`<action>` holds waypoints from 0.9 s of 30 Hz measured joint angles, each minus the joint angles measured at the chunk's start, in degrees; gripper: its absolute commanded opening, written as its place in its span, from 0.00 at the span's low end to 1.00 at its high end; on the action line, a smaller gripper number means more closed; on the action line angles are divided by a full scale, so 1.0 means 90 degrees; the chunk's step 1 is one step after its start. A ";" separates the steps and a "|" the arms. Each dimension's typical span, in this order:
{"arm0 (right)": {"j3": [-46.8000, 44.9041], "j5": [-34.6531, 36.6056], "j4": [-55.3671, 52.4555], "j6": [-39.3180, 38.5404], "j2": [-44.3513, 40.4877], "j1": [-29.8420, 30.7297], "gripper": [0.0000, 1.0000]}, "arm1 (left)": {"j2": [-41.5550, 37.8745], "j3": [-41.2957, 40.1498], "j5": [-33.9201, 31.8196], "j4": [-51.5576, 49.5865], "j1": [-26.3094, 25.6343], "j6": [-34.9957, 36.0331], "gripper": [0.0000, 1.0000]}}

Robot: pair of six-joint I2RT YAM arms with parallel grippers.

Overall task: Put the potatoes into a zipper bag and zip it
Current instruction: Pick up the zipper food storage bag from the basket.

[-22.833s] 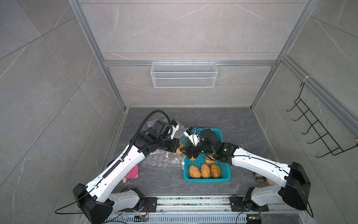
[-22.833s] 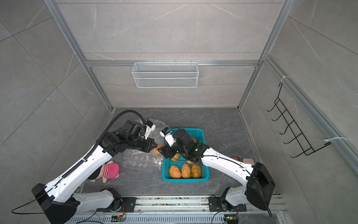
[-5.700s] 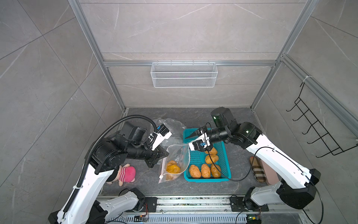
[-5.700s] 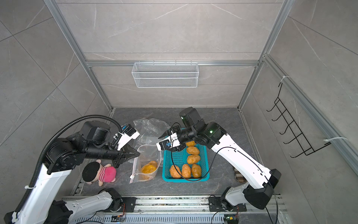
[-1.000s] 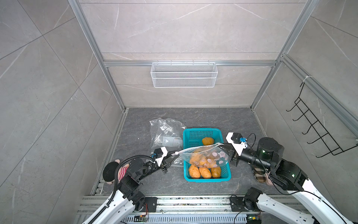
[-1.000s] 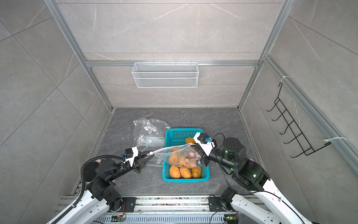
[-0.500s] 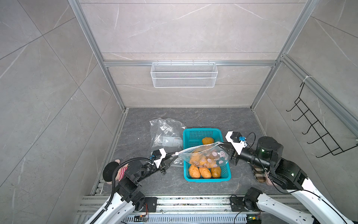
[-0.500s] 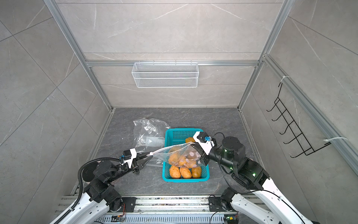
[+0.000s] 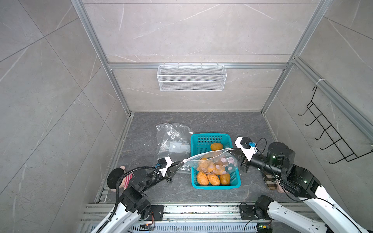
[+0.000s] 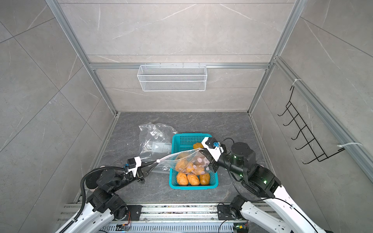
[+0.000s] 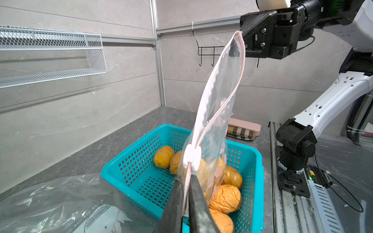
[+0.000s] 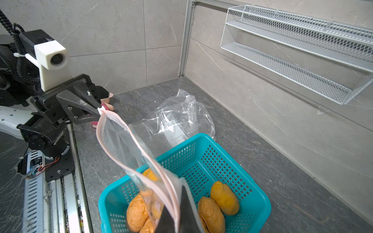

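Grey stone-look floor (image 9: 201,123), tiled walls, aluminium frame. Your stock, from the fingers outward:

1. Left gripper (image 11: 186,181): fingers pressed flat together on the zip strip of the bag (image 9: 214,161), just behind the white slider (image 11: 191,159).
2. Right gripper (image 11: 241,34): fingers pinched tight on the bag's opposite top corner.
3. Bag: clear with pink spots, strung between your two grippers above the basket (image 9: 216,186), with its loaded end hanging down into it. The two zip tracks stand apart from the slider to the right gripper.
4. Potatoes (image 9: 205,166): several inside the bag, count unclear through the plastic. At least five more lie loose in the basket, three in a row at the near end, one at the far end and another right beside it.
5. Basket: teal, slotted, on the floor between your arms.
6. Spare bag (image 9: 171,141): clear, crumpled, flat on the floor just left of the basket.
7. Plush (image 9: 127,177): beside the left arm, partly hidden.
8. Cases (image 11: 240,134): one striped, one pink, touching, near the right arm.
9. Wire shelf (image 9: 191,77): on the back wall.
10. Hook rack (image 9: 331,137): on the right wall.
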 measured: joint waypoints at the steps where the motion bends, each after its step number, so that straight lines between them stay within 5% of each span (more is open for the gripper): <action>1: 0.0000 0.0000 0.0000 0.0000 0.0000 0.0000 0.00 | 0.0007 0.0000 0.0000 0.0000 0.0000 -0.0002 0.05; 9: 0.0000 0.0019 -0.0044 0.0000 0.0007 0.0000 0.01 | 0.0039 0.0000 0.0000 0.0000 0.0000 -0.0005 0.00; 13: 0.0056 0.0080 -0.0107 0.0024 0.0080 0.0000 0.56 | 0.0236 0.0153 -0.0158 -0.0121 0.0000 -0.0002 0.00; 15: 0.0180 0.0114 -0.0148 0.0015 0.0151 -0.0005 0.72 | 0.0491 0.0430 -0.0270 -0.0250 0.0000 -0.0002 0.00; 27: 0.2460 0.0109 -0.0294 -0.0046 0.0877 -0.0005 0.78 | 0.2982 0.5180 -0.0534 -0.2577 0.0000 0.0663 0.00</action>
